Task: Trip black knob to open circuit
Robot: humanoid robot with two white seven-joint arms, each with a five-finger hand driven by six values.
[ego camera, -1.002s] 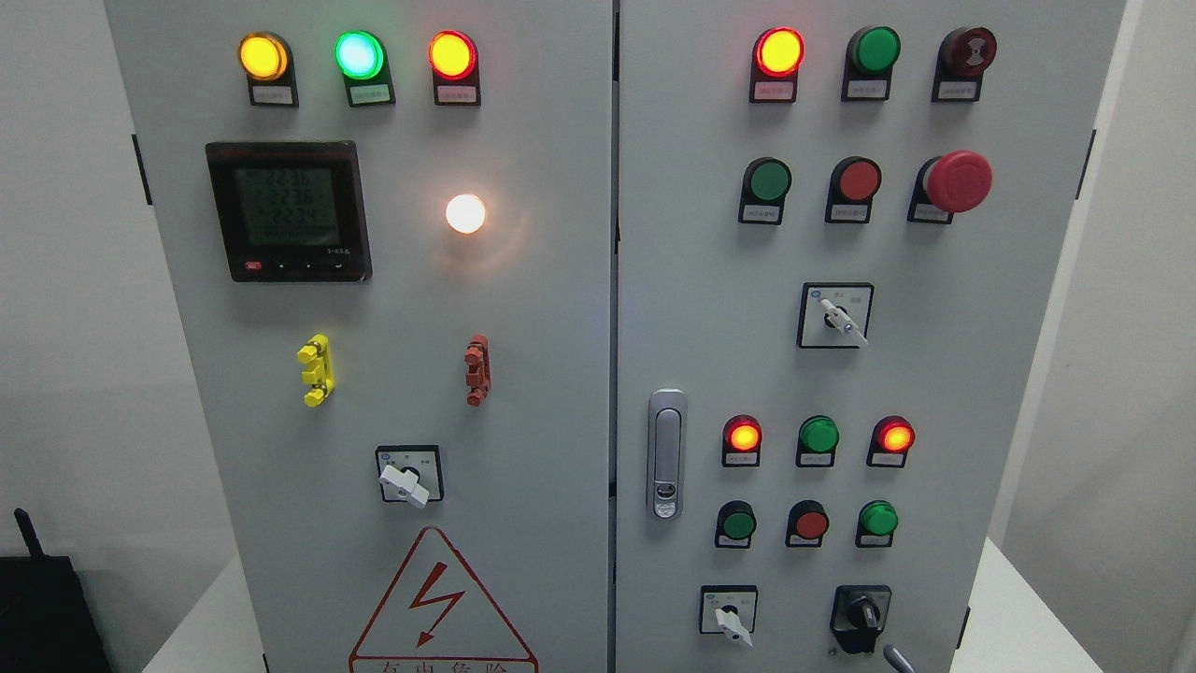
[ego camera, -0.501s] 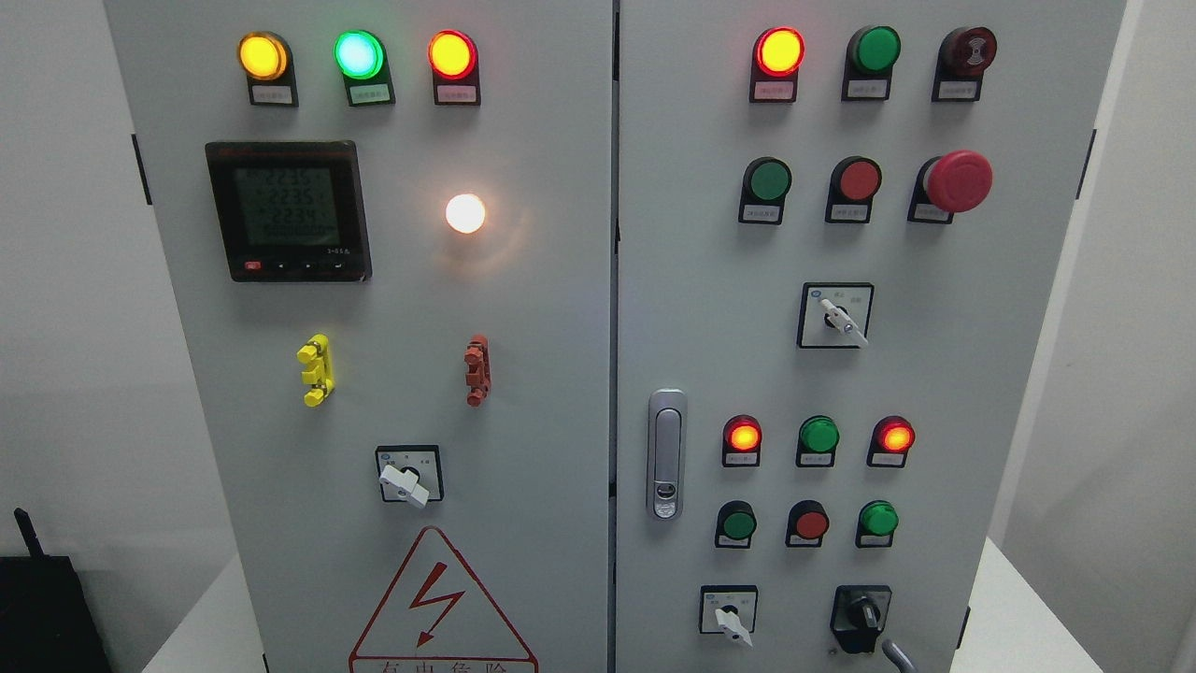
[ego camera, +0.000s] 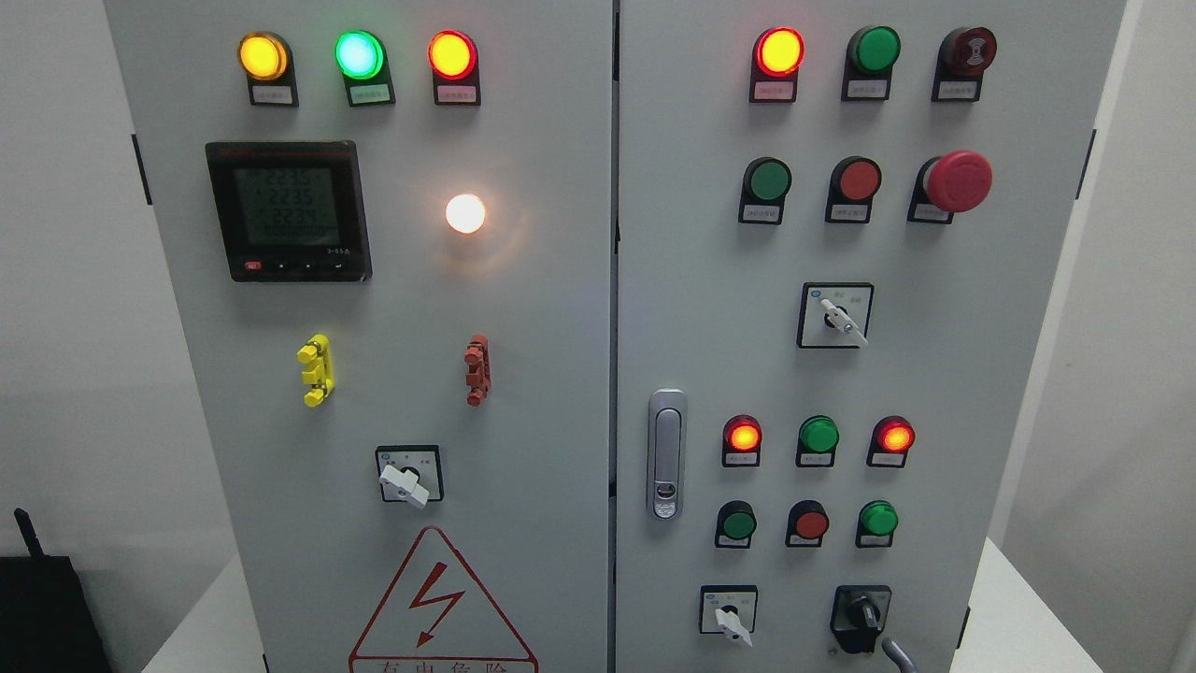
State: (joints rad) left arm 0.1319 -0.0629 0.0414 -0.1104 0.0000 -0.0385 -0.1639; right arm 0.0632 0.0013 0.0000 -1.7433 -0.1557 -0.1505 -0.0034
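The black knob sits in a black housing at the lower right of the right cabinet door. Its handle stands about upright. Just right of and below the knob, a thin grey curved sliver pokes up from the bottom edge. It looks like part of my right hand, a little apart from the knob. Too little of it shows to tell its state. My left hand is out of view.
White-handled selector switches, lamps, push buttons and a red mushroom stop button stud both doors. A metal door latch sits near the centre seam. A digital meter is upper left.
The grey sliver at the bottom edge has shifted very slightly beside the knob. The meter digits flickered. The knob and lamps look the same.
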